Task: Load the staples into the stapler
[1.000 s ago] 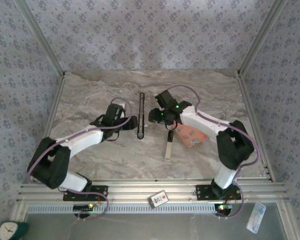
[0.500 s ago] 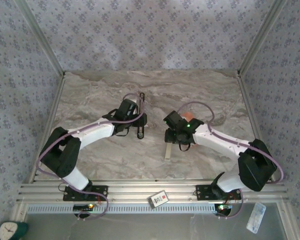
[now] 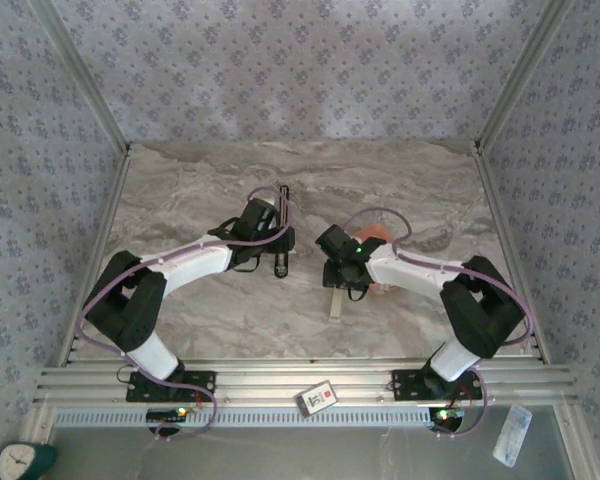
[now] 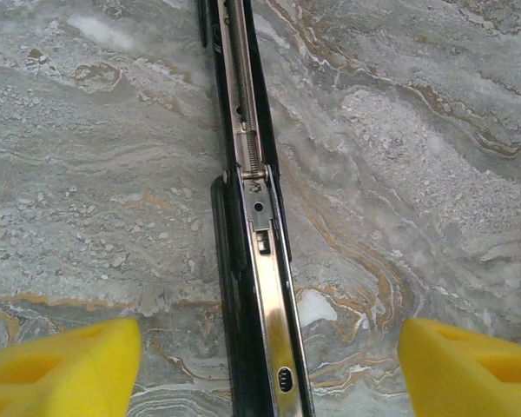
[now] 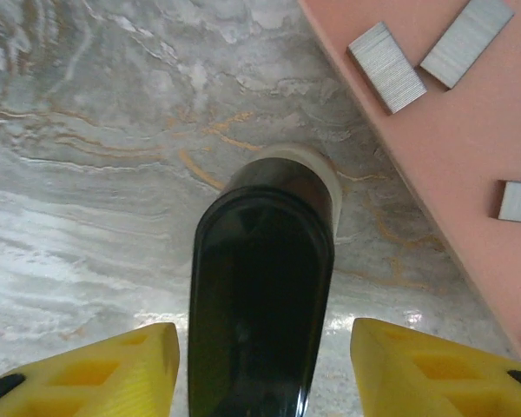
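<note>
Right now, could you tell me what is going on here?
The left pincer hovers open over the opened stapler, its metal rail exposed. The right pincer hangs open around a black rounded part, without gripping it, beside the pink tray. The staple strips lie on that tray, none picked up.

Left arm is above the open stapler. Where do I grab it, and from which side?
Take the stapler across its black side walls, on the near side of the spring, coming down at a slant. It lies flat and narrow, and the open left gripper straddles it, one finger on each side.
</note>
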Controlling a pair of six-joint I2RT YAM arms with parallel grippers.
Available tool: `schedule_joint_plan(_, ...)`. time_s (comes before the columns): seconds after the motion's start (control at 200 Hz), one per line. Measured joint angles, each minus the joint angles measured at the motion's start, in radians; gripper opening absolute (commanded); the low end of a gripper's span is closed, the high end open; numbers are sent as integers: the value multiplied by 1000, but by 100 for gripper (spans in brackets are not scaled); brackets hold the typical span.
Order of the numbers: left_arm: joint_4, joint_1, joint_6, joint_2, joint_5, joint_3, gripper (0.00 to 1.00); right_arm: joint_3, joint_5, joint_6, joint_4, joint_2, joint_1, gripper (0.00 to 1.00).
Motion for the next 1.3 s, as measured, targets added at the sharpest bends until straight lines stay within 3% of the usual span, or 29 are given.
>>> schedule_joint_plan(0.295, -6, 0, 1, -14, -28, -11, 78, 3, 37, -26, 20, 21, 29, 18)
schedule_joint_plan(0.665, -70, 14, 65, -272, -6, -82, 80, -80, 2, -129, 116, -177, 47, 15)
schedule_joint_plan(0.855, -63, 80, 169, -433, 144, -161, 80, -143, -73, -265, 219, -276, 47, 14)
schedule_joint_plan(1.039, -64, 103, 393, -524, 411, -214, 80, -150, -187, -500, 282, -332, 35, 9)
schedule_joint_plan(1.299, -230, 103, 738, -527, 686, -63, 80, -93, -485, -852, 251, -350, -12, 5)
